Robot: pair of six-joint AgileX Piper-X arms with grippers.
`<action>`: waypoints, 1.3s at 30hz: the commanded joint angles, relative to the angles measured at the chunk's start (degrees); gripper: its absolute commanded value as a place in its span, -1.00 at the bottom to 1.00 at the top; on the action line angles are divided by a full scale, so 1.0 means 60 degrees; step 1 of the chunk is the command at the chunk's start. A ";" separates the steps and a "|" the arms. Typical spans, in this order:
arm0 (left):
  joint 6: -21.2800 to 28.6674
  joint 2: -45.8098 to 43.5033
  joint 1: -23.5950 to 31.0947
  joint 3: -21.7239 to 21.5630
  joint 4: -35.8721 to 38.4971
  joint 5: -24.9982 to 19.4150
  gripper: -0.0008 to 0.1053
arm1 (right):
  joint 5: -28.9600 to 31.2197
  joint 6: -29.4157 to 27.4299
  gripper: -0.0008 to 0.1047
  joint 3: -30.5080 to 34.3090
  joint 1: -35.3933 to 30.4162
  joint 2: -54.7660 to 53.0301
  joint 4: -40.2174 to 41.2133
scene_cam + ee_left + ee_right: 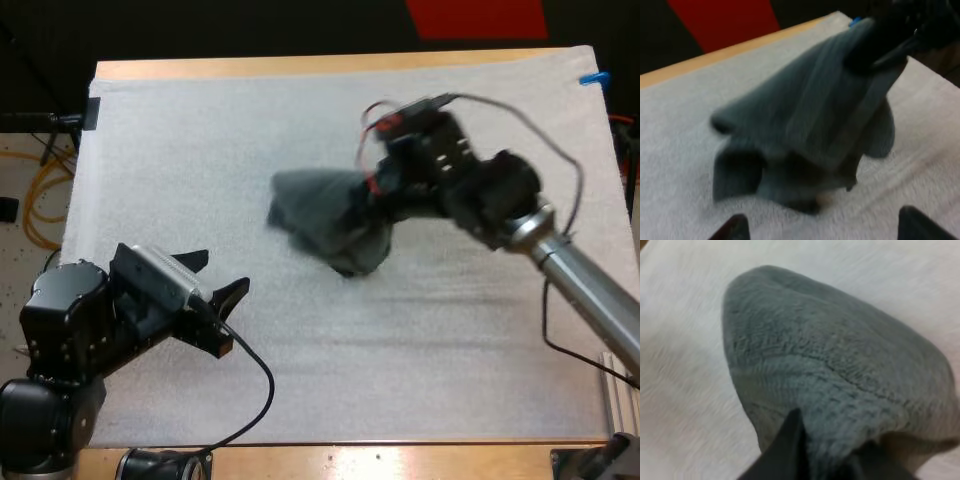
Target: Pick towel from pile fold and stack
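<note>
A dark grey-green towel (325, 222) hangs crumpled over the middle of the white mat (200, 150), lifted at its right side. My right gripper (378, 195) is shut on that raised part of the towel (840, 385), and the cloth drapes down and away from its fingers. My left gripper (225, 280) stands open high over the mat's left front, clear of the towel (805, 135), which hangs a short way ahead of its two fingertips (735, 227).
The wooden table edge (330, 64) runs along the far side of the mat. Bare mat lies in front of the towel and to both sides.
</note>
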 commanded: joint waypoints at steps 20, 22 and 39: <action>0.0096 -0.0047 0.0015 -0.0002 0.0167 -0.0009 0.13 | 0.0428 -0.0588 0.34 -0.0075 0.0321 0.0221 0.0830; 0.0096 -0.0047 0.0015 -0.0002 0.0290 -0.0009 0.13 | 0.0176 -0.0490 0.34 -0.0075 0.0321 0.0560 0.1090; 0.0153 -0.0047 0.0015 0.0194 0.0650 -0.0009 0.13 | -0.1079 -0.0793 0.34 -0.0075 0.0321 0.3436 0.1878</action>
